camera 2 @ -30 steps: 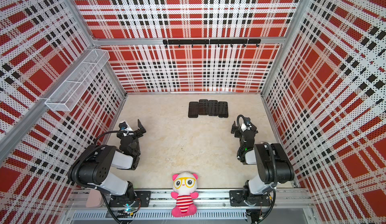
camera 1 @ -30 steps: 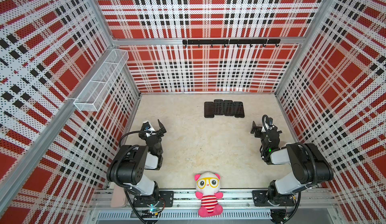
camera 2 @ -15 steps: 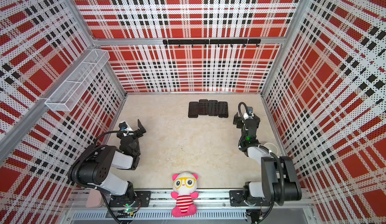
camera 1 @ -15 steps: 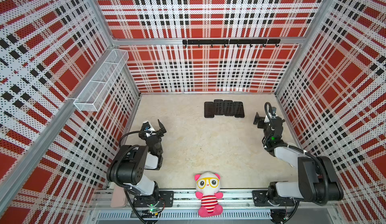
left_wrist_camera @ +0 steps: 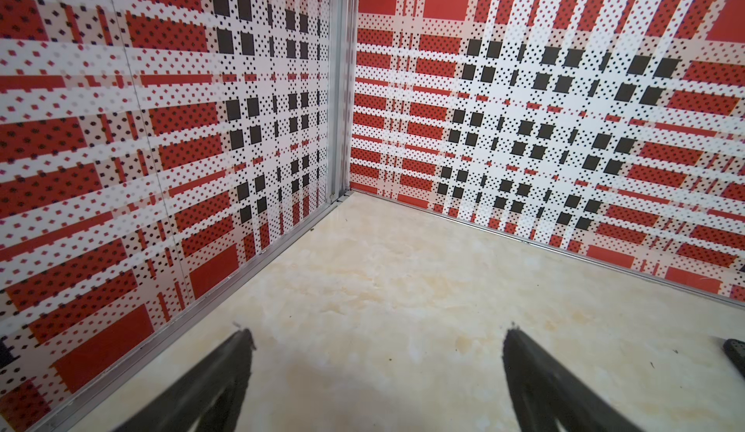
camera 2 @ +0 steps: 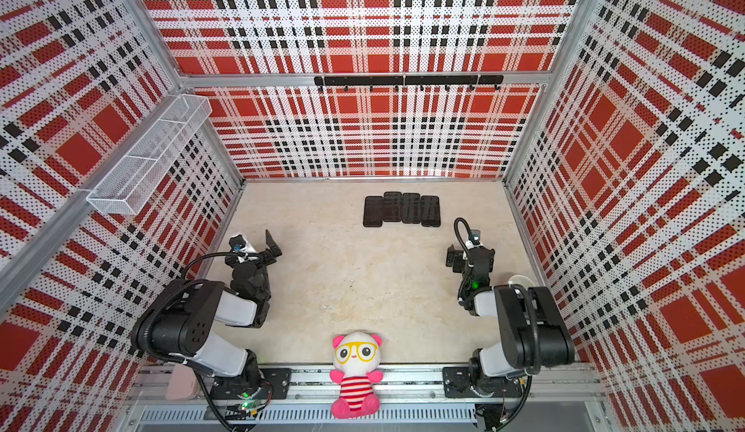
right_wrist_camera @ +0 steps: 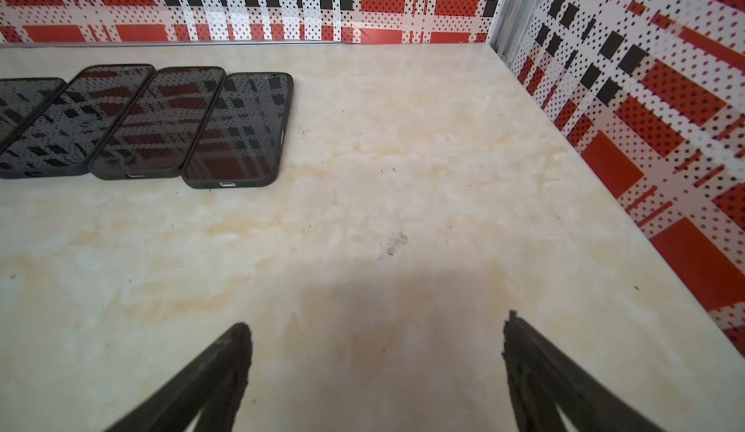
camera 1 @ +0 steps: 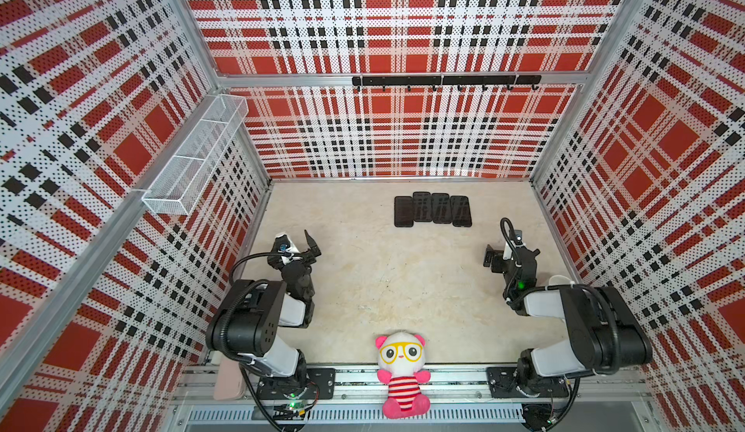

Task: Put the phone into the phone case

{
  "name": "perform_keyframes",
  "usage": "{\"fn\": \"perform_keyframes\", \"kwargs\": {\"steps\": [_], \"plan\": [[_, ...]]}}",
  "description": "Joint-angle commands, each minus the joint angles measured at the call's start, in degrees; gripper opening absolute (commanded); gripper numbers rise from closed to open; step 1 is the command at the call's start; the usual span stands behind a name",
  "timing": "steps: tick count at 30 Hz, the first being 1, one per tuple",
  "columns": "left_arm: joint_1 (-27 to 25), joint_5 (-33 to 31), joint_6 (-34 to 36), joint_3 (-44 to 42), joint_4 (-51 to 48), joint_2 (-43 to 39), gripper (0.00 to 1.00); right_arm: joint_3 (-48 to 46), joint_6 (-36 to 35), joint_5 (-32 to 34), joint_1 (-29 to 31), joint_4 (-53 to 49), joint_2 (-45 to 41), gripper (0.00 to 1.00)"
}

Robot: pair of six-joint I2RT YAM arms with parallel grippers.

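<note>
Ok, count: four black phones lie in one row, side by side with edges touching and screens up, at the far side of the table, right of centre. The right wrist view shows all four, the last one cut off by the frame. The two nearest that camera show a dark rim with a port slot at the near end; I cannot tell bare phone from cased one. One pale pink flat piece lies at the near left edge beside the left arm's base, partly hidden; cannot tell what it is. Both arms sit folded near their bases, well apart from the row. Left gripper: fingers spread wide, nothing between them, over bare table facing the far left corner. Right gripper: same, wide apart and empty, facing the row's right end, not touching it. One plush toy sits on the front rail between the bases. One wire basket hangs on the left wall, one hook rail on the back wall.
</note>
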Motion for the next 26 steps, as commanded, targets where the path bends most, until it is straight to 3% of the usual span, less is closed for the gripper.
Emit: {"fn": "perform_keyframes", "kwargs": {"steps": [1, 3, 26], "plan": [[0.24, -0.1, 0.88, -0.73, 2.01, 0.25, 0.98, -1.06, -0.47, -0.37, 0.15, 12.83, 0.66, 1.0], [0.24, -0.1, 0.89, -0.69, 2.06, 0.21, 0.98, -1.32, -0.8, -0.14, 0.14, 16.98, 2.4, 1.0], [0.25, -0.1, 0.92, -0.74, 2.05, 0.28, 0.98, -1.24, -0.46, 1.34, 0.36, 15.76, 1.99, 1.0]]}}
